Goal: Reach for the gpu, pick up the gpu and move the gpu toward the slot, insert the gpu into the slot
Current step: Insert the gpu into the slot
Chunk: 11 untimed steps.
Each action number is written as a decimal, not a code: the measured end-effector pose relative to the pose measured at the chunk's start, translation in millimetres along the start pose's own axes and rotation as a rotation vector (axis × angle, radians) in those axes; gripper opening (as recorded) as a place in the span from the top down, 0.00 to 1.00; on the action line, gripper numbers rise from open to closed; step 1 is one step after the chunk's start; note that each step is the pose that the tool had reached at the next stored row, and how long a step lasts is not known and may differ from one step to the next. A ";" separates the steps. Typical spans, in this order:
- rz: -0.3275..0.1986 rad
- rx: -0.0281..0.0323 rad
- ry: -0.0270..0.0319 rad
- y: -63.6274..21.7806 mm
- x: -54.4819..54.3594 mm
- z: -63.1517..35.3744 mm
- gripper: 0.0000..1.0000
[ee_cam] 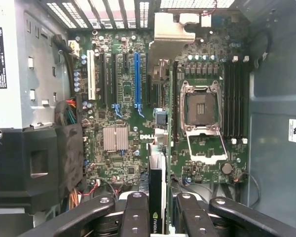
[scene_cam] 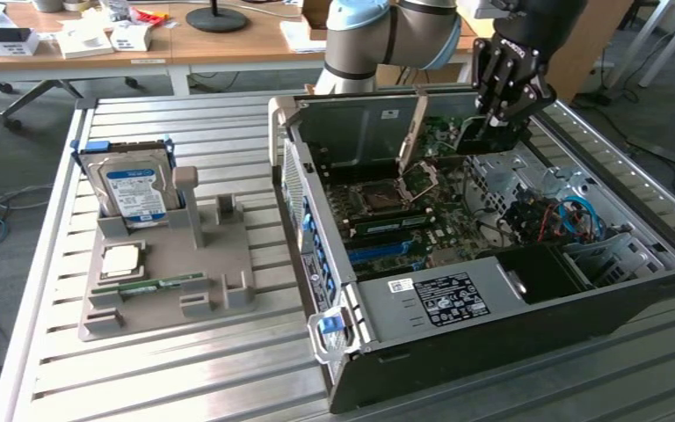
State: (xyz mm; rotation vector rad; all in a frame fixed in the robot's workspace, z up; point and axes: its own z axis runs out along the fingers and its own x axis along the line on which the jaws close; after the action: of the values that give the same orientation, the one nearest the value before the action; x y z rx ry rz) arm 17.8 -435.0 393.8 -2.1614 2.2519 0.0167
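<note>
One gpu [ee_cam: 157,195], edge-on and clamped between the pincer [ee_cam: 158,217] fingers, hanging over the motherboard [ee_cam: 123,113] inside the open computer case [scene_cam: 526,299], near the blue expansion slot [ee_cam: 136,79] but not seated in any slot yet. Likely step in hand: carrying the card toward its slot. Risk from here: card edge out of line with the slot and pressed onto the board or a neighbouring slot, bending contacts; silver bracket [ee_cam: 170,34] catching on the case's rear wall; card slipping or tilting in a thin-edge grip under downward push; cables [scene_cam: 566,215] at the case's far side snagging the arm. Counted: one pincer, one gpu, one case, one bare processor socket [ee_cam: 200,108], one blue slot, one white slot [ee_cam: 91,74]. On the bench [scene_cam: 138,387], well apart from the case: one grey holder [scene_cam: 168,281] carrying one upright hard drive [scene_cam: 136,189], one processor chip [scene_cam: 123,258], one memory stick [scene_cam: 156,284].
</note>
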 end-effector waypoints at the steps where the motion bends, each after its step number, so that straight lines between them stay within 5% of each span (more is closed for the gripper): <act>1: 0.000 0.0000 -0.0001 0.0 0.0 1.7 0.74; 11: 0.000 -0.0050 0.0003 0.2 0.4 17.6 0.74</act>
State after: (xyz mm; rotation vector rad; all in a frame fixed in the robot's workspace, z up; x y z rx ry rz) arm 17.7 -435.0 376.2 -2.1638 2.2547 0.0219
